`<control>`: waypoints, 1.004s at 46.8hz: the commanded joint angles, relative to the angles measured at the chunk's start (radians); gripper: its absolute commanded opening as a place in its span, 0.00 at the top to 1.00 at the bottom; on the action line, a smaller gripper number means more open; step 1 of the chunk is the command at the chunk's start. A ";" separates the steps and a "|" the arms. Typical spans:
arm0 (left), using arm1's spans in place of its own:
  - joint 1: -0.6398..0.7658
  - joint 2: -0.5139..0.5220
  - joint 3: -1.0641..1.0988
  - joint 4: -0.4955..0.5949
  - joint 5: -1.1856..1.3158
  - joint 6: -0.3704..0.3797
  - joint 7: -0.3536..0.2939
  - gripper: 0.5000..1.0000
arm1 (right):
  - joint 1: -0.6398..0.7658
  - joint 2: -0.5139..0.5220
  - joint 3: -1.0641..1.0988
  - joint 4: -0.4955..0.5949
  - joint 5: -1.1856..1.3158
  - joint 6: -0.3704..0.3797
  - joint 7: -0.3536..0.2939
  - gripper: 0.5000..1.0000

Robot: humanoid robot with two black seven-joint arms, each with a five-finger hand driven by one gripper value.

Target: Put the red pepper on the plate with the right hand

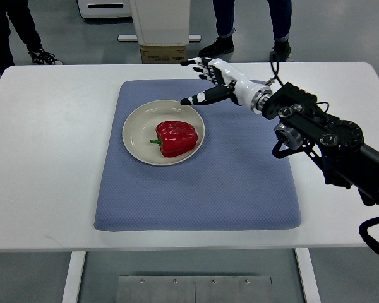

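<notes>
A red pepper (175,137) with a green stem lies on its side in the middle of a beige plate (134,123). The plate rests on a blue-grey mat (240,183). My right hand (205,79) hovers above the plate's far right rim, fingers spread and holding nothing. Its thumb points toward the plate edge. The hand is apart from the pepper, up and to the right of it. Its black arm comes in from the right edge.
The mat lies on a white table (44,158). Beyond the far edge stand a cardboard box (163,53) under a white post, and the legs and shoes of people (252,25).
</notes>
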 commanded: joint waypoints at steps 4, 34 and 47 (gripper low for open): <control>0.000 0.000 0.000 0.000 0.000 0.000 0.000 0.00 | -0.082 -0.012 0.143 -0.001 0.000 -0.016 -0.018 0.03; 0.000 0.000 0.000 -0.002 0.000 0.000 0.000 0.00 | -0.349 0.031 0.649 0.033 0.003 -0.076 -0.013 0.01; 0.000 0.000 -0.001 0.000 0.000 0.000 0.000 0.00 | -0.400 0.031 0.783 0.077 0.003 -0.076 -0.010 0.00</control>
